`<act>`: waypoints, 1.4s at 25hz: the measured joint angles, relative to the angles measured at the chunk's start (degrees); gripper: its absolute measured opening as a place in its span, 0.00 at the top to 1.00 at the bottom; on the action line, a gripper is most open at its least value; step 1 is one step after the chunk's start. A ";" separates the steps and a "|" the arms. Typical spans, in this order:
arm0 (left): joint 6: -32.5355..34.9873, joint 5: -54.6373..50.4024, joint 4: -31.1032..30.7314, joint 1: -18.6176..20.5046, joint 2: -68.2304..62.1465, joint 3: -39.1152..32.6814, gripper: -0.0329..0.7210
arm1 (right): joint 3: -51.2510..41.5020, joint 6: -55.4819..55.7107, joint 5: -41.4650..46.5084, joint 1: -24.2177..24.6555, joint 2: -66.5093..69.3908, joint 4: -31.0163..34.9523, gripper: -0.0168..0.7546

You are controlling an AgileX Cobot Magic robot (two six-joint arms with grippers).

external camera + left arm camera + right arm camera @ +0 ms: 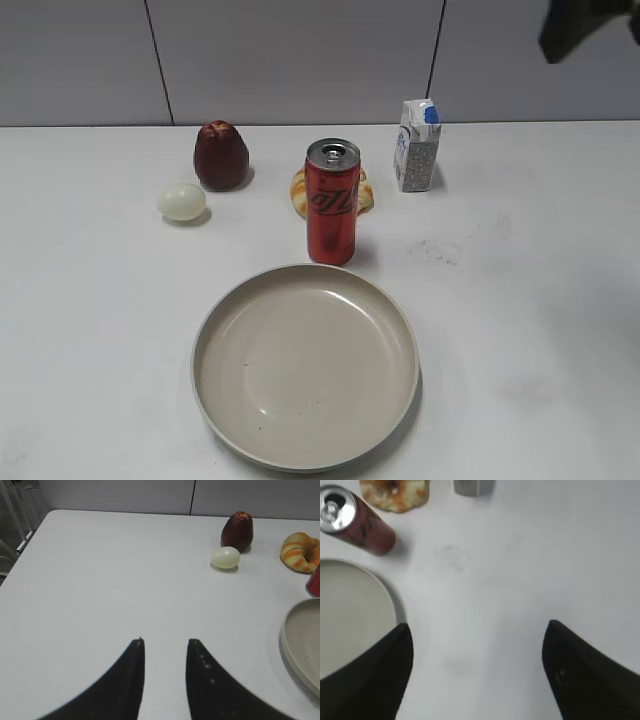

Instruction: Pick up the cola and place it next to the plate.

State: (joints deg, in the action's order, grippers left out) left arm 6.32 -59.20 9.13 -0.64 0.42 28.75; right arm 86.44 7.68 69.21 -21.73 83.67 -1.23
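The cola (332,205) is a tall slim red can with a silver top. It stands upright just behind the far rim of the plate (300,375), a large round beige dish. In the right wrist view the cola (357,522) is at the top left and the plate (350,610) at the left. My right gripper (477,625) is wide open and empty above bare table, to the right of the plate. My left gripper (166,641) is open and empty over the table, left of the plate (302,645). A sliver of the cola (315,582) shows at the right edge.
A dark red fruit (221,155) and a pale egg (181,201) lie back left. A bread roll (299,188) sits behind the can. A white-and-blue milk carton (417,145) stands back right. A dark part of an arm (585,25) hangs at the top right.
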 joint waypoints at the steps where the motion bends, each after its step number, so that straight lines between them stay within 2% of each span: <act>1: 0.00 0.00 0.00 0.00 0.00 0.00 0.65 | -3.16 0.44 0.04 0.14 -2.96 -0.24 0.19; 9: 0.00 0.00 0.00 0.00 0.00 0.00 0.65 | -32.77 1.32 -2.19 0.21 -32.48 -0.30 0.21; 17: 0.00 0.00 0.06 0.00 0.00 0.00 0.65 | -49.95 -0.88 -6.45 0.21 -57.69 -0.37 0.21; 23: 0.00 0.00 0.06 0.00 0.00 0.00 0.65 | -57.69 -3.55 -7.85 0.21 -66.64 0.03 0.21; 35: 0.00 0.00 0.06 0.00 0.00 0.00 0.64 | -58.01 -4.33 -9.01 0.21 -67.16 0.47 0.21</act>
State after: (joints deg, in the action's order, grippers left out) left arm 6.32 -59.20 9.19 -0.64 0.42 28.75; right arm 28.43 3.35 60.20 -21.52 16.50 -0.75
